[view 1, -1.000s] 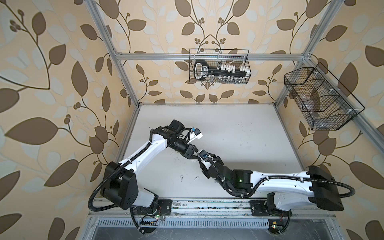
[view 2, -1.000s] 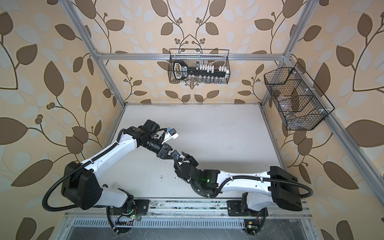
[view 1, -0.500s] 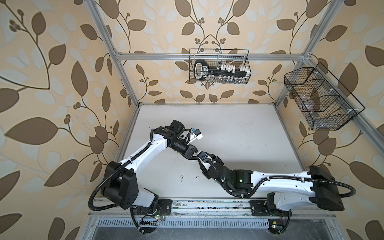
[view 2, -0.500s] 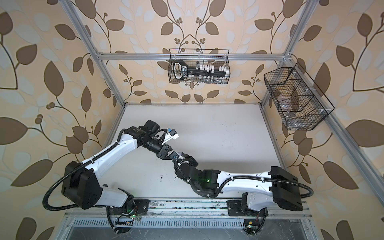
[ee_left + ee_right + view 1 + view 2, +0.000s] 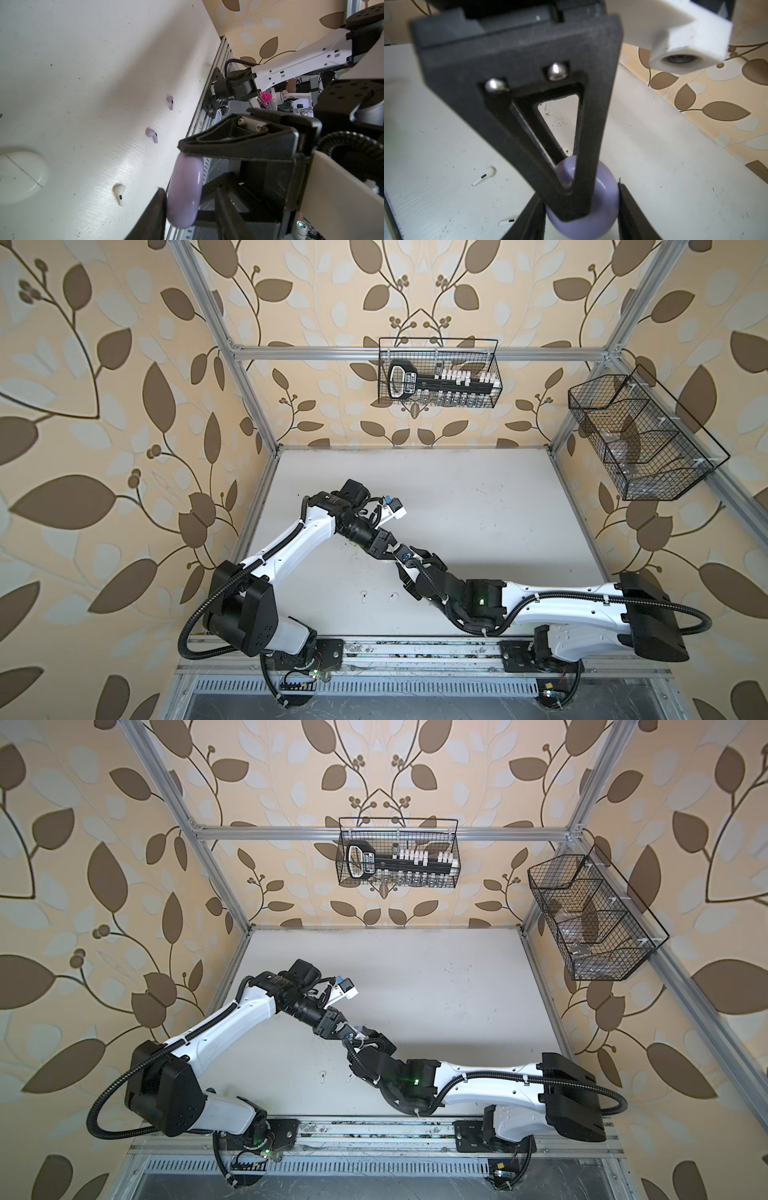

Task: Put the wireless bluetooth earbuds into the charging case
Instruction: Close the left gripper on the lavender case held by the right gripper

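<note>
Lavender case [image 5: 184,193] in right end effector [image 5: 172,172]

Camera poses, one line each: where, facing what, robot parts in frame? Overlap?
Both top views: high overhead, facing down at table; left arm, right arm whole.
Left wrist: on left arm, facing purple case; left finger, right arm behind.
Right wrist: on right arm, facing same case between right fingers; left finger across.
Shared: both wrists see the case.

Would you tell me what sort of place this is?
Probably a robot test cell, not a home: an aluminium frame holds leaf-patterned wall panels, and the left arm and right arm are bolted to a rail beside a white table.
</note>
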Robot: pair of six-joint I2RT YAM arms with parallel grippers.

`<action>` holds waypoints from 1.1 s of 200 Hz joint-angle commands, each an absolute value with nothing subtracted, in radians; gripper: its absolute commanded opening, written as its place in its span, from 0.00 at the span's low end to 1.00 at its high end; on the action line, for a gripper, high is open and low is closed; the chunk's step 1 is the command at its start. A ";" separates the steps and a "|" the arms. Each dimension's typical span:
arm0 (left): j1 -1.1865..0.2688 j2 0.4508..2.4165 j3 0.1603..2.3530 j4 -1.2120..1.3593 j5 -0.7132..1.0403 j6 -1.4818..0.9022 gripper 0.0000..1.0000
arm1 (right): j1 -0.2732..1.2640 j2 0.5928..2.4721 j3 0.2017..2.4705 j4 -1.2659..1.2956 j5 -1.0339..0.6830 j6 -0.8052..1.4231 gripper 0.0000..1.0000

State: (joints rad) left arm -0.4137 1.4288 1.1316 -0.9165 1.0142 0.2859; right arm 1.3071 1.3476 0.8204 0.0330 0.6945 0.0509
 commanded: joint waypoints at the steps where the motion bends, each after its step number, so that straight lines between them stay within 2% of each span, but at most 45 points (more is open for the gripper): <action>1: -0.423 1.417 1.165 -0.931 1.034 0.311 0.39 | 1.314 1.322 0.853 0.015 0.690 0.033 0.35; 36: -0.426 1.423 1.166 -0.941 1.036 0.321 0.38 | 1.309 1.321 0.855 0.015 0.685 0.028 0.35; 96: -0.438 1.431 1.170 -0.951 1.028 0.331 0.45 | 1.310 1.338 0.877 0.020 0.680 0.014 0.35; 180: -0.439 1.419 1.166 -0.940 1.020 0.330 0.40 | 1.314 1.326 0.869 0.006 0.684 0.022 0.34; 220: -0.439 1.417 1.160 -0.921 1.002 0.318 0.42 | 1.318 1.298 0.861 0.002 0.691 0.026 0.34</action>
